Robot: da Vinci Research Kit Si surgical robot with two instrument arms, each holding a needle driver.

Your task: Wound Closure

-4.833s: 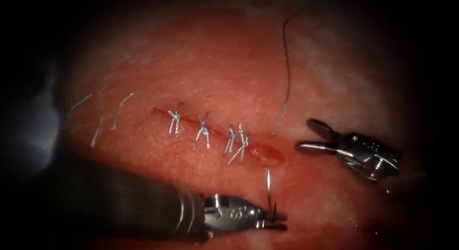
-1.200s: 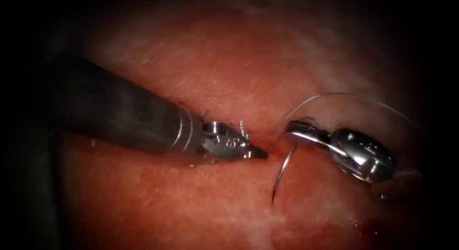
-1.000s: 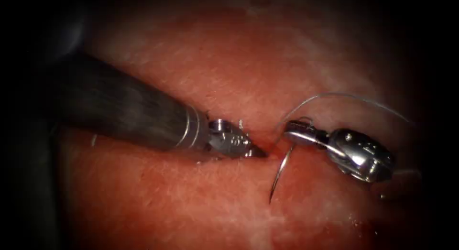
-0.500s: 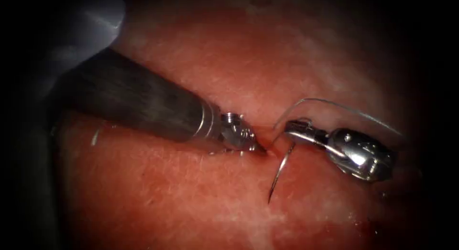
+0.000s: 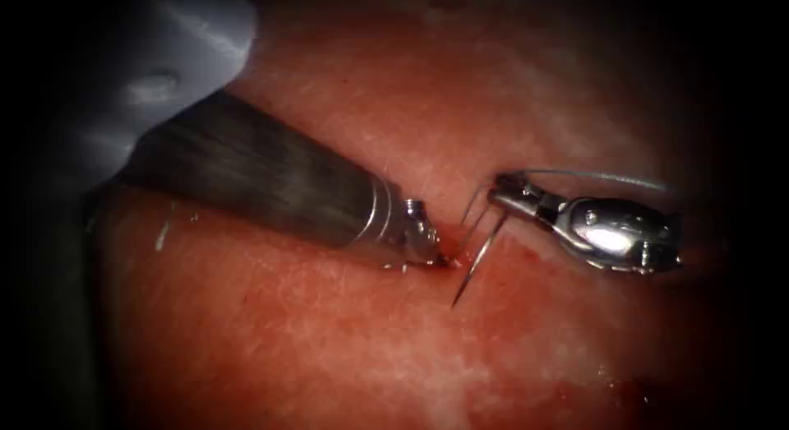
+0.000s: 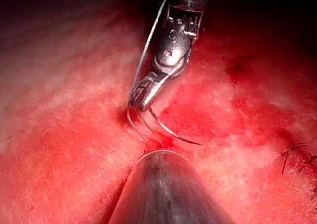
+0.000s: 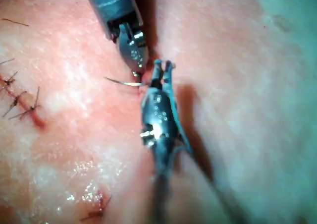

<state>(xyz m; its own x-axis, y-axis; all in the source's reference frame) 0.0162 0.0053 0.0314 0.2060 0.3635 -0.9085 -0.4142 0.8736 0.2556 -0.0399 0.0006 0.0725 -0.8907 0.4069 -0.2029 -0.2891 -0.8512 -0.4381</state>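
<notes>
My right tool (image 5: 503,189) comes in from the right, its jaws shut on the curved needle (image 5: 477,257) near its thread end. The needle hangs down toward the front, and its point lies free above the tissue (image 5: 329,348), not in it. Thread (image 5: 600,177) runs from the needle's end back over the right tool. My left tool (image 5: 436,256) has its jaws shut, with the tip pressed on the tissue at the right end of the cut, beside the needle. The left wrist view has the right tool (image 6: 143,97) and needle (image 6: 171,131). The right wrist view has both tools' jaws, right (image 7: 162,65) and left (image 7: 136,60).
The left tool's shaft (image 5: 263,183) lies across the sewn part of the cut. Finished stitches (image 7: 22,102) lie left of the tools, and a cut thread end (image 5: 164,233) rests on the tissue at the far left. Red fluid wets the cut's end.
The needle, in my left tool 4.8 s ago, is now in my right. Over the last second the right tool rose with it and the left shaft swung up, its tip staying put.
</notes>
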